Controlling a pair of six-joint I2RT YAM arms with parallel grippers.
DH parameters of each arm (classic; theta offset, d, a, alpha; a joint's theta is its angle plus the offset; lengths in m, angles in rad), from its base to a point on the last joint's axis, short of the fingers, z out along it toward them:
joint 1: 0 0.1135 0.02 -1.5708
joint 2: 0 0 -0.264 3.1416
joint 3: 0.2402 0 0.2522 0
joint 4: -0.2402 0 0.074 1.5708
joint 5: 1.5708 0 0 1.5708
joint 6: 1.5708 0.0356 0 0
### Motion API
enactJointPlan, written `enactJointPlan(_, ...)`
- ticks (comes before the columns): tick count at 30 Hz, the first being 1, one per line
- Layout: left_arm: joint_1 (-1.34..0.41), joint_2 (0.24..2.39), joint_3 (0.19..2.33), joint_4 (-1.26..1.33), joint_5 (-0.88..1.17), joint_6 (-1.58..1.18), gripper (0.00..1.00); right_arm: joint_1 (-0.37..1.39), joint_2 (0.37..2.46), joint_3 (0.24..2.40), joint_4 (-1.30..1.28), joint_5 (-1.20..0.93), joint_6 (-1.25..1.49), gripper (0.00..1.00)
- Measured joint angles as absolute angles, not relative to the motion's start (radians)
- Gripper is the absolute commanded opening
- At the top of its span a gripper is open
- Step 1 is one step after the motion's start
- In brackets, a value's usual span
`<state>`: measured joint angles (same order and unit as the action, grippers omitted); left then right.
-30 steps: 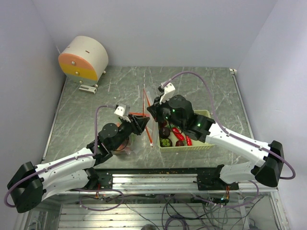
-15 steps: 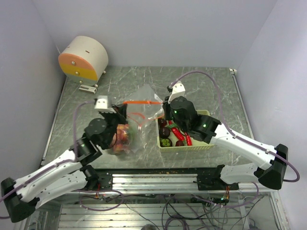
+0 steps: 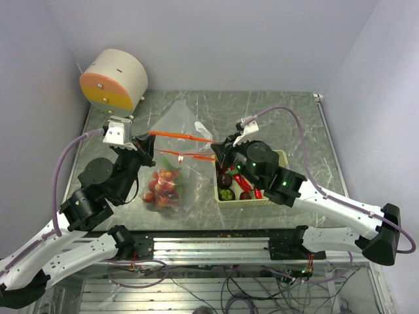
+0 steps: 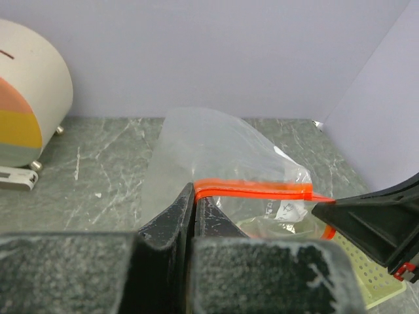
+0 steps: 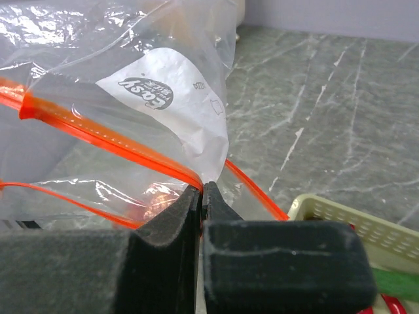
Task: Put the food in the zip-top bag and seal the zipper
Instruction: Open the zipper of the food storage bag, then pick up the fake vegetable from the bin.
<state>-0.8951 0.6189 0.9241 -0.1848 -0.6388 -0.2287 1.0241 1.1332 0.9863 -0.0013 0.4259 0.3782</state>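
The grey counter [image 3: 288,124] carries everything, and above its middle the clear zip-top bag [image 3: 178,121] hangs stretched between the two arms, its belly sagging toward the counter on the left side. Just right of it sits the pale green basket [image 3: 252,202], under the right arm. The left claw [image 3: 145,137] is pinched tight on the middle of one zipper [image 3: 180,136] lip and the right claw [image 3: 216,147] is pinched tight on the middle of the other, so the mouth is pulled open sideways from one claw to the other. Its two orange lips stand apart in the middle, so I judge the mouth unsealed. A heap of red food [image 3: 160,186] lies in the bag's bottom; chili peppers [image 3: 243,184], grapes and dark pieces lie in the basket, nearer the right arm, which would have to let go to fetch them
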Motion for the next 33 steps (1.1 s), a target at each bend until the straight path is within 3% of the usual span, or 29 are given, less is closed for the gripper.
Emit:
enactJointPlan(10, -0.885, 0.762, 0.884, -0.149, -0.573, -0.244, 0.07, 1.002, 1.161, 0.934, 0.020, 0.454, 0.393, 0.03)
enactJointPlan(15, -0.885, 0.937, 0.728, -0.096, -0.525, -0.309, 0.07, 0.997, 1.178, 0.897, -0.080, 0.488, 0.407, 0.49)
enactJointPlan(20, -0.884, 1.026, 0.698, -0.081, -0.517, -0.342, 0.07, 0.996, 1.115, 0.880, -0.145, 0.440, 0.381, 0.87)
enactJointPlan(28, -0.884, 1.010, 0.698, -0.016, -0.522, -0.356, 0.07, 0.996, 0.893, 0.880, -0.210, 0.385, 0.367, 0.87)
enactJointPlan(33, -0.884, 0.995, 0.699, -0.011, -0.545, -0.355, 0.07, 0.995, 0.877, 0.866, -0.298, 0.424, 0.414, 0.87)
